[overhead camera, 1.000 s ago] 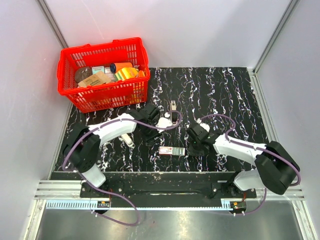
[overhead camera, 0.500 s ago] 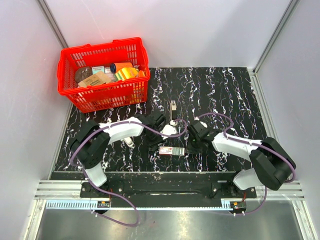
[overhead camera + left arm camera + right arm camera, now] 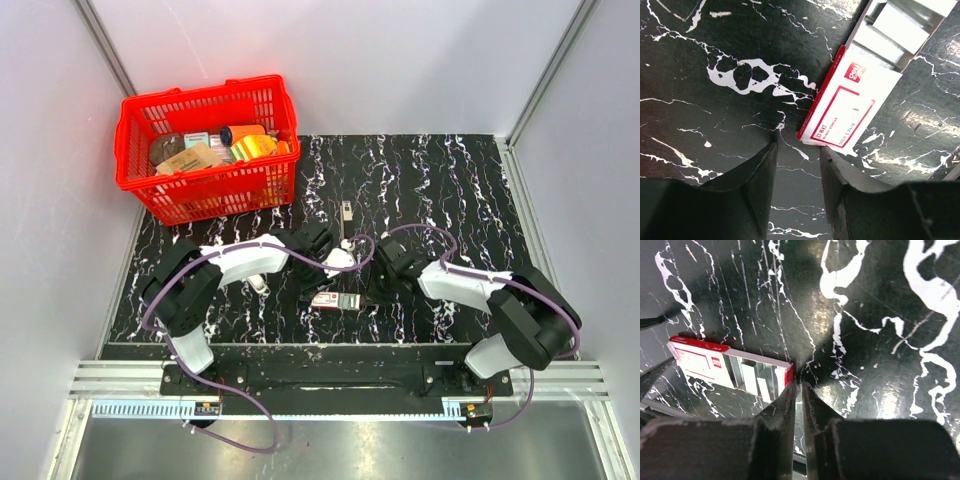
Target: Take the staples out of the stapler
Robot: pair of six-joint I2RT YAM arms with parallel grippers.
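A black worktop [image 3: 450, 190] veined with white, seen from above, with two robot arms reaching in from its near edge. Between the arms lies a small red-and-white box [image 3: 336, 300], flat on the surface with one end slid open, showing rows of silvery staples inside.

The stapler [image 3: 346, 212], small, narrow and dark with a pale top strip, lies on the worktop beyond the box, on its far side and close by. Neither arm touches it.

The left gripper [image 3: 797, 147] hangs low over the worktop at the closed, printed end of the box. Its two dark fingers [image 3: 755, 185] stand partly apart with only bare marble between them, holding nothing. One corner of the box sits just ahead of one fingertip.

The right gripper [image 3: 799, 386] is at the box's open end. Its fingers [image 3: 785, 415] are drawn almost together, with only a thin slit between them and nothing in it. Their tips sit right against the red edge of the open end; whether they actually touch it cannot be told.

A red plastic basket [image 3: 220, 190] filled with assorted packets stands well away from the box, far off to its left and behind it.
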